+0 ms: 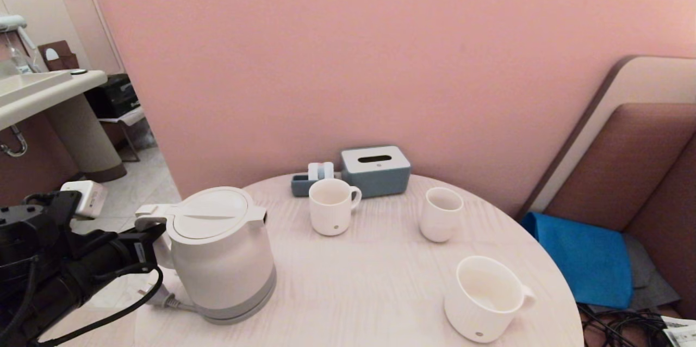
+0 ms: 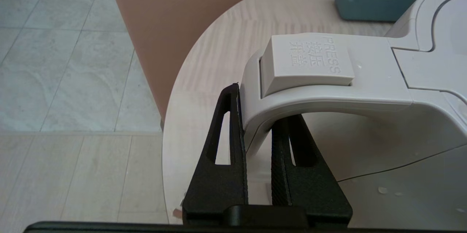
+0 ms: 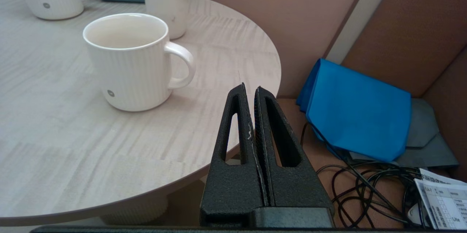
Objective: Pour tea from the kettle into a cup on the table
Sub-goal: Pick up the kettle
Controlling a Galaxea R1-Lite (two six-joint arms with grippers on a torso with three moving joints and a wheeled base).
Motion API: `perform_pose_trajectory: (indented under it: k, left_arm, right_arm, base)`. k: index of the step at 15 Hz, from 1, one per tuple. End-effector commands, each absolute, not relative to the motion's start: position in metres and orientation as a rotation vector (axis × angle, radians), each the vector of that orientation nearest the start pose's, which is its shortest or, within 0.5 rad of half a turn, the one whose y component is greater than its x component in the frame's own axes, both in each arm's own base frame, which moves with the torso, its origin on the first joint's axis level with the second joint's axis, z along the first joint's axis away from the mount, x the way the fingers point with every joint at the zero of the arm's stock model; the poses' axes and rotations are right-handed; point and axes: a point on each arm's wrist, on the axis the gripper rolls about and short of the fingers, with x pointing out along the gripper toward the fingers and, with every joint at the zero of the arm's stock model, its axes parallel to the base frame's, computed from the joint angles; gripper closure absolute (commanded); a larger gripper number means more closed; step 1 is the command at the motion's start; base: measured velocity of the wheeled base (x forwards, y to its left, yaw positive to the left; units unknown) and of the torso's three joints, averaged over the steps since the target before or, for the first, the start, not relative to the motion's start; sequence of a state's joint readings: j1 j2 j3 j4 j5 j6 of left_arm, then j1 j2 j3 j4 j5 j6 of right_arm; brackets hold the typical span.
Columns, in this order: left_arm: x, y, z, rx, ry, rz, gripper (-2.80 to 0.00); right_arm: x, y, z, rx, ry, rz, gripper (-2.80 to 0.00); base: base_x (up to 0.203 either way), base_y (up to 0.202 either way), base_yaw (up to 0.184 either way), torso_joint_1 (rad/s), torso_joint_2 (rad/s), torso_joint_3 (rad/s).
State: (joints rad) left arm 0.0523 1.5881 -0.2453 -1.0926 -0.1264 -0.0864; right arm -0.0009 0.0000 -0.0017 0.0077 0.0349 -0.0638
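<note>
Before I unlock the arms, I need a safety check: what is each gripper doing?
Left gripper: shut on the handle of the kettle, which stands on the table.
Right gripper: shut, holding nothing, off the table's edge.

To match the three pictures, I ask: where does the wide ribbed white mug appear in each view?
Head view: wide ribbed white mug at lower right, near the table edge.
Left wrist view: not in it.
Right wrist view: upper left of centre.
Shared landmark: slim handleless white cup behind it.

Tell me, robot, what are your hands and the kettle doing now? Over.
Left gripper shut on kettle handle. Right gripper shut, empty, parked off table edge. Kettle upright; cup looks empty. Nothing between them.
</note>
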Motion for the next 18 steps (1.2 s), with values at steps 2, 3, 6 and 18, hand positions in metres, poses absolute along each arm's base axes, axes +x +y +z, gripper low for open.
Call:
perform_pose_trajectory:
  k: [2,3,6,18]
  left_arm:
    - [0.2212,0.0087,0.1167,-0.119,0.262,-0.062,0.00]
    - [0.2208,0.0090,0.1154,-0.122,0.268,-0.060,0.00]
    - [0.2198,0.0089,0.1151,-0.122,0.270,-0.060,0.00]
    - [0.2168,0.0088,0.1147,-0.120,0.272,-0.060,0.00]
  right_arm:
    - [-0.0228,0.0008,0.0747,-0.064,0.007,0.034,0.00]
    - [-0.0228,0.0008,0.0747,-0.064,0.007,0.034,0.00]
    - [-0.0229,0.0008,0.0750,-0.063,0.005,0.034,0.00]
    - [-0.0228,0.0008,0.0747,-0.061,0.007,0.035,0.00]
  base:
    - [0.000,0.000,0.000,0.000,0.00,0.000]
    - [0.000,0.000,0.000,0.000,0.00,0.000]
    - [0.000,0.000,0.000,0.000,0.00,0.000]
    - [0.000,0.000,0.000,0.000,0.00,0.000]
